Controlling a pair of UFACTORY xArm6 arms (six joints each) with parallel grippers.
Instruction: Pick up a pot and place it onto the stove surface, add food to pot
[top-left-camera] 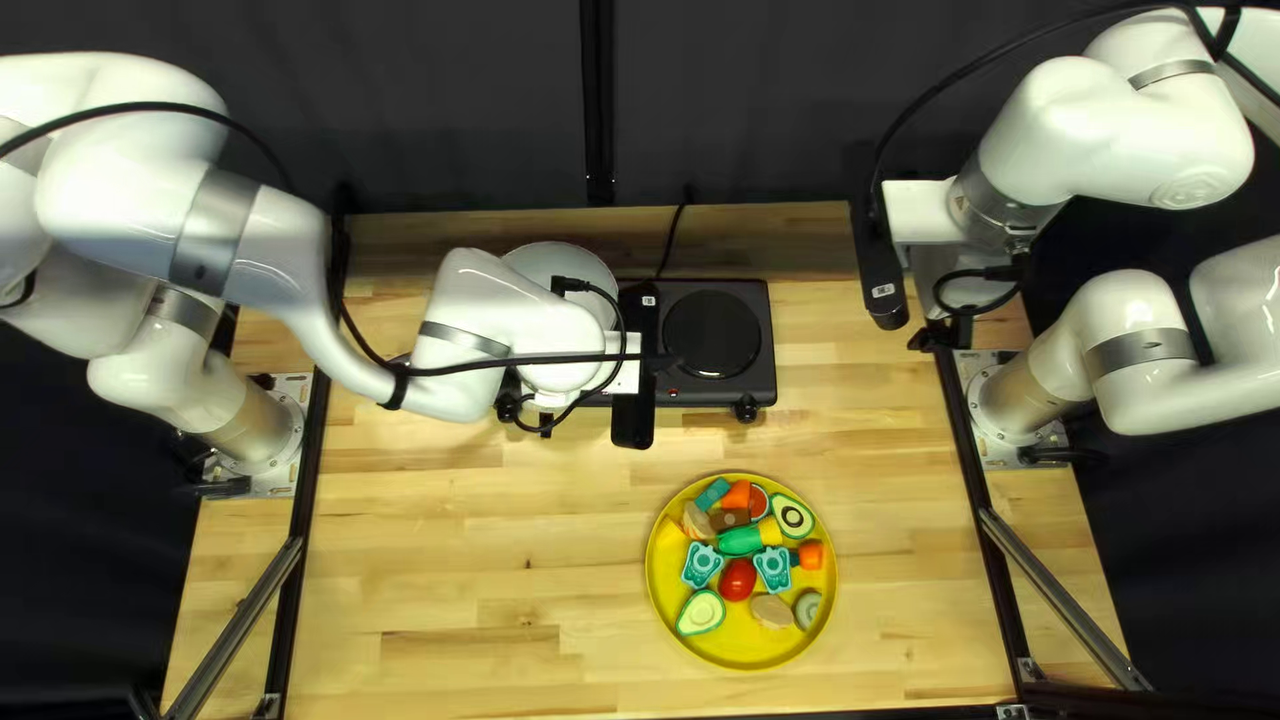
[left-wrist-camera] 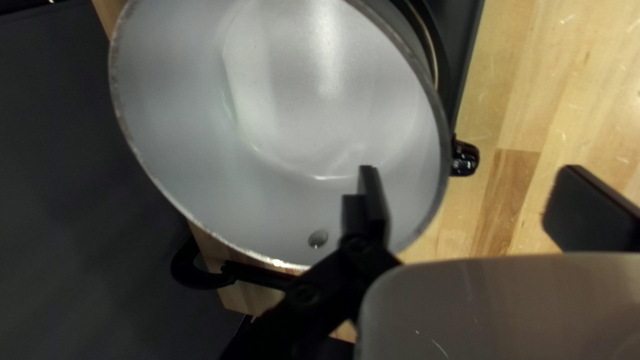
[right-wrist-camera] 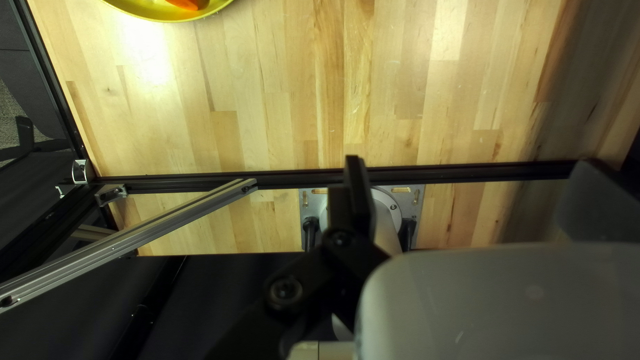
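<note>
The pot (top-left-camera: 554, 260), pale grey inside with a black handle, is seen at the stove's (top-left-camera: 754, 354) left end. Its near rim is straddled by the parted left jaws (top-left-camera: 546, 422). Counter (top-left-camera: 467, 534) is shown between stove and near-right food plate (top-left-camera: 747, 656). At far right, the right jaws (top-left-camera: 940, 331) are spread.

The pot (left-wrist-camera: 280, 133) is pale grey inside, its side handle (left-wrist-camera: 253, 274) black. The stove (top-left-camera: 714, 383) is black. The plate (top-left-camera: 747, 654) is plain yellow, the tomato (top-left-camera: 738, 579) red, the corn (top-left-camera: 747, 538) green and yellow, the avocado halves (top-left-camera: 702, 612) green-edged around pale flesh. The table (top-left-camera: 467, 534) is light wood striped with honey and brown planks. The curtain (top-left-camera: 400, 107) is black; my left arm (top-left-camera: 120, 214) and right arm (top-left-camera: 1067, 127) are white with grey bands.
</note>
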